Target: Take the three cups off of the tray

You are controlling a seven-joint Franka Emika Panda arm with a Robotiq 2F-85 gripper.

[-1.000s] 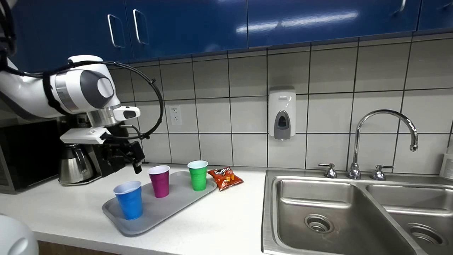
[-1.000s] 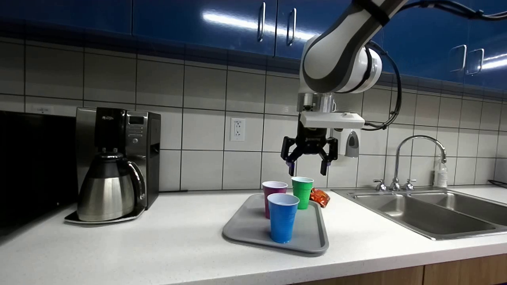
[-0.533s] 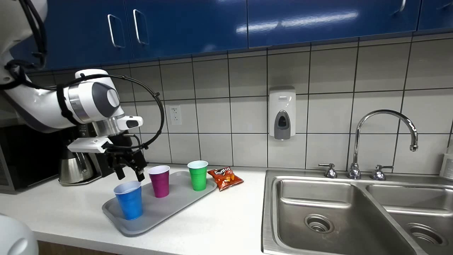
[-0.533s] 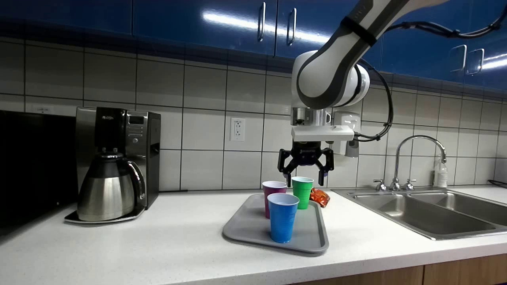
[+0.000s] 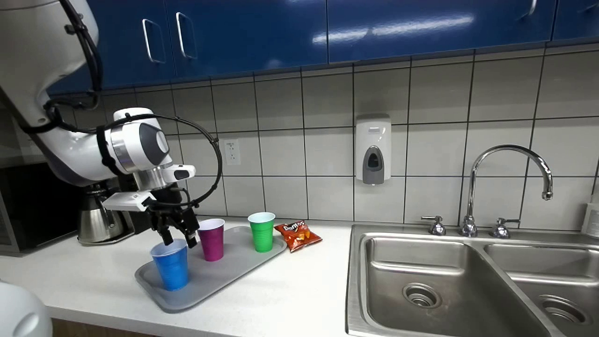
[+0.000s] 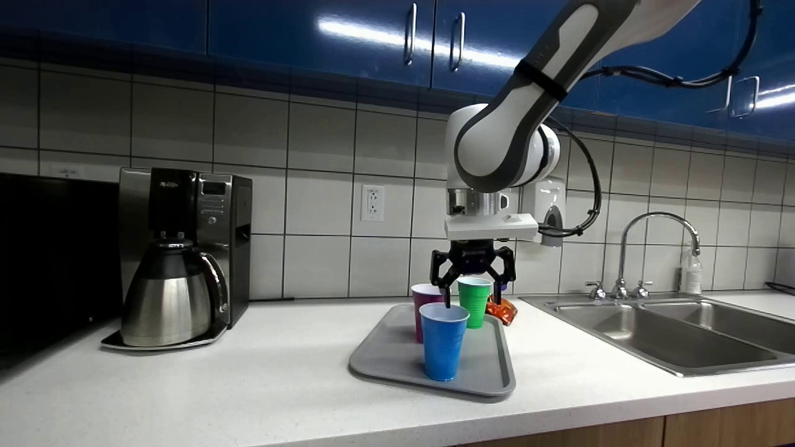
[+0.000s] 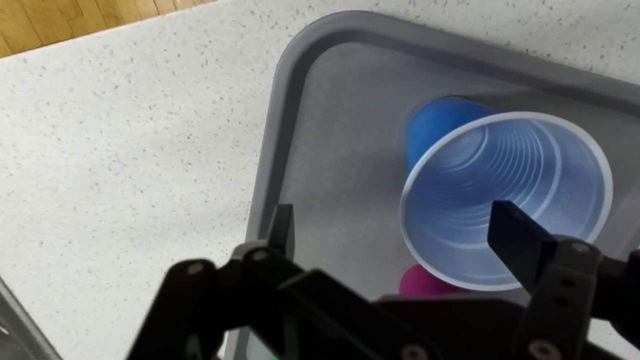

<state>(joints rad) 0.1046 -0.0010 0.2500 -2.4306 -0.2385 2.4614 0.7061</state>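
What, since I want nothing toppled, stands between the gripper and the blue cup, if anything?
Nothing visible does. The open gripper hangs near the blue plastic cup; the magenta plastic cup stands nearby, not between them. In the wrist view, one fingertip overlaps the blue plastic cup's mouth.

Three cups on the tray, packet beside it, sink rightward in both exterior views

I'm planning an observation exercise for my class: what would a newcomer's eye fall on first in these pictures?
Probably the blue cup, magenta cup and green cup, all upright on the grey tray. Next, the white robot arm in both exterior views, its open black hand hanging over the tray; in the wrist view, one finger overlaps the blue cup's mouth. Then perhaps the orange-red snack packet, beside the tray near the green cup.
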